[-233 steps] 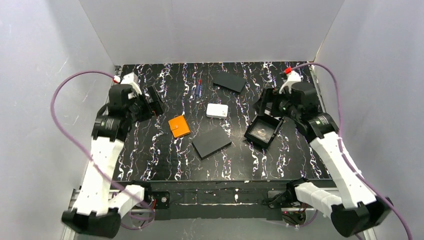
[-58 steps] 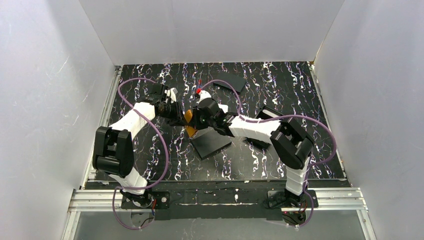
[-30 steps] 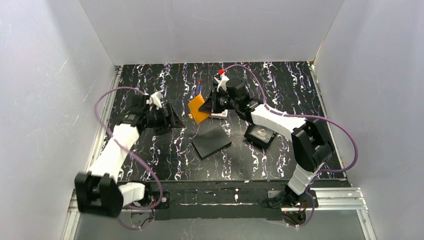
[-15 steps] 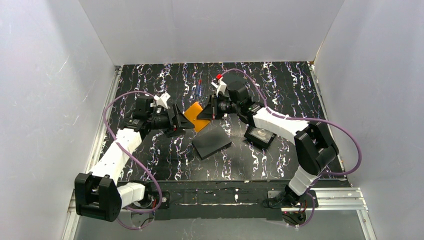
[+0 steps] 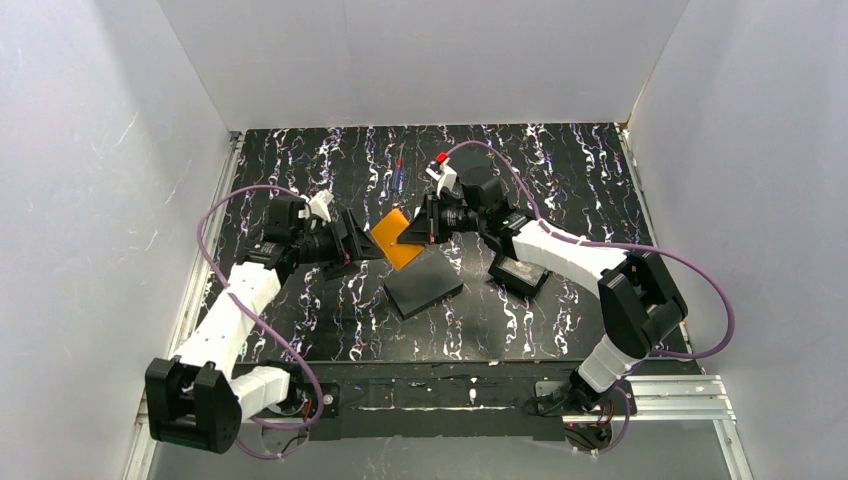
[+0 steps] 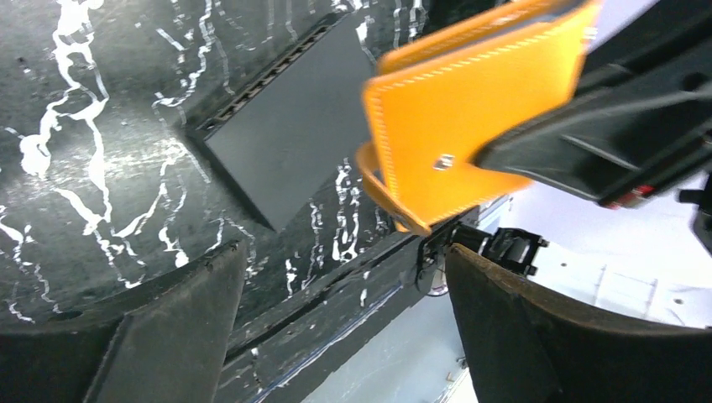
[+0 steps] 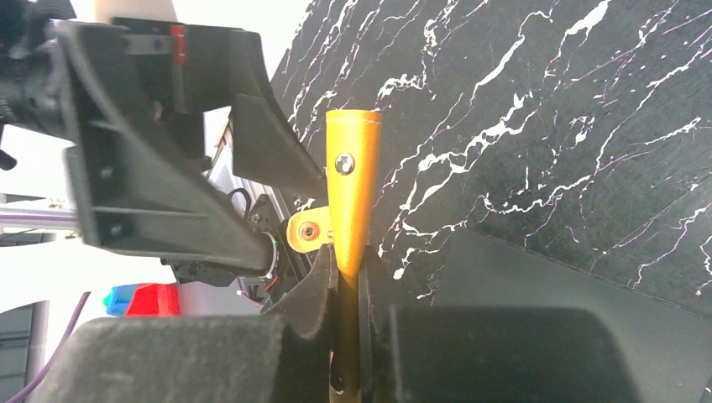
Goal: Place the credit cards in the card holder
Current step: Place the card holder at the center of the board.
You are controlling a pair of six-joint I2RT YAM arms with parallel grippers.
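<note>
The right pincer [image 5: 413, 232] is clamped on the one orange card holder [image 5: 396, 240] above the desk [image 5: 318, 312], with the left pincer [image 5: 364, 244] spread apart beside it.

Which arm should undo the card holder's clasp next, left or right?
Left. The left gripper is open and empty, facing the clasp tab of the card holder. The right gripper is shut on the card holder, holding it off the table.
</note>
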